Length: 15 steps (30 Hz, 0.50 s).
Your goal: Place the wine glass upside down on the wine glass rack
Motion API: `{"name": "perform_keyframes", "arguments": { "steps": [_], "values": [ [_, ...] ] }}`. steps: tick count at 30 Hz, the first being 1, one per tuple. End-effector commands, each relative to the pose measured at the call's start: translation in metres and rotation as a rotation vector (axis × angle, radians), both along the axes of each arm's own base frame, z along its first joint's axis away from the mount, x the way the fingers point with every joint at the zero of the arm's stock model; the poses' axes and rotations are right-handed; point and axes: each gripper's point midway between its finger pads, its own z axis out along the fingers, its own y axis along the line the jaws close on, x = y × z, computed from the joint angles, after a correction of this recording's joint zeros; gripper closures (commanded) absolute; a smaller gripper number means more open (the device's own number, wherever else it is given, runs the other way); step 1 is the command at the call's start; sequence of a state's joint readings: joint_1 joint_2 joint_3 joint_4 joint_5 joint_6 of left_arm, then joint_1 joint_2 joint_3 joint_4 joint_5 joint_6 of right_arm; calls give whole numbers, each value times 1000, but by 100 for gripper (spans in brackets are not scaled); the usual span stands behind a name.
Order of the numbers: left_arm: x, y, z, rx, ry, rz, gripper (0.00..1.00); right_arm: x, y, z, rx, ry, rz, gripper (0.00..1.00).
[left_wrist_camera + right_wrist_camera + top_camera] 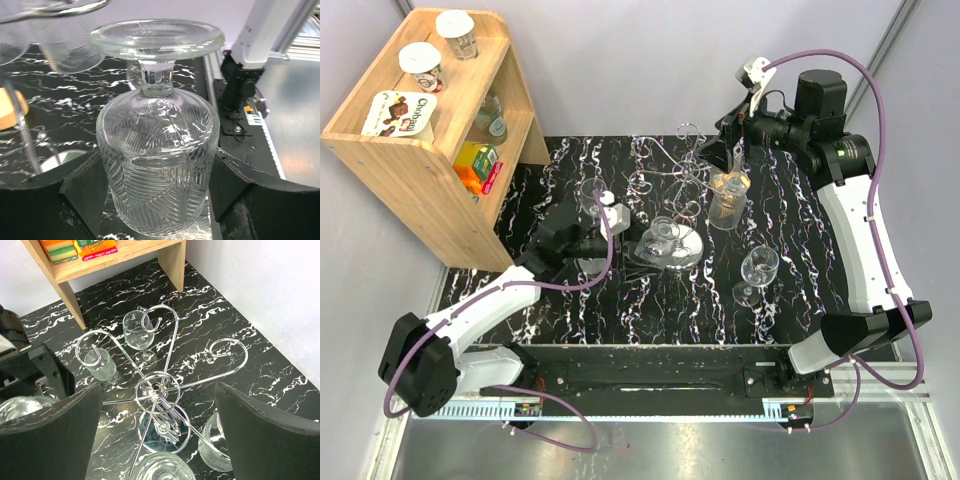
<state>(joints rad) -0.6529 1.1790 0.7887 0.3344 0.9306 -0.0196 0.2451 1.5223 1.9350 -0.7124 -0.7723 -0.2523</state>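
Observation:
A ribbed wine glass (157, 165) stands upside down, foot up, between the fingers of my left gripper (157, 182), which is shut on its bowl. From above, this glass (590, 265) is at the front of the wine glass rack (670, 255), a chrome stand with a mirror disc base and curled wire arms. The held glass's foot sits lower than a curled arm (75, 7) at the top left of the left wrist view. My right gripper (730, 150) hangs open over the rack's hub (157, 387), and nothing is between its fingers (60, 435).
Another ribbed glass (100, 365) hangs from a rack arm; more glasses (215, 445) sit under the far side. Upright wine glasses stand at the back left (592, 195) and front right (758, 270). A wooden shelf (420, 150) fills the back left corner.

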Motion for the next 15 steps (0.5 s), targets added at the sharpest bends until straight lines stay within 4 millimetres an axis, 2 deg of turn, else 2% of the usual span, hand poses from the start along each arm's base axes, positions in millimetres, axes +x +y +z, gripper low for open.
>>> {"name": "perform_keyframes", "arguments": {
  "steps": [1,3,15],
  "values": [
    [10,12,58,-195,-183,64,100,-9,4,6,-4,-29,30,3],
    [13,14,57,-199,-182,79,100,-10,2,5,-10,-30,25,3],
    [67,19,66,-221,-241,234,100,-14,0,1,-21,-33,26,3]
  ]
}}
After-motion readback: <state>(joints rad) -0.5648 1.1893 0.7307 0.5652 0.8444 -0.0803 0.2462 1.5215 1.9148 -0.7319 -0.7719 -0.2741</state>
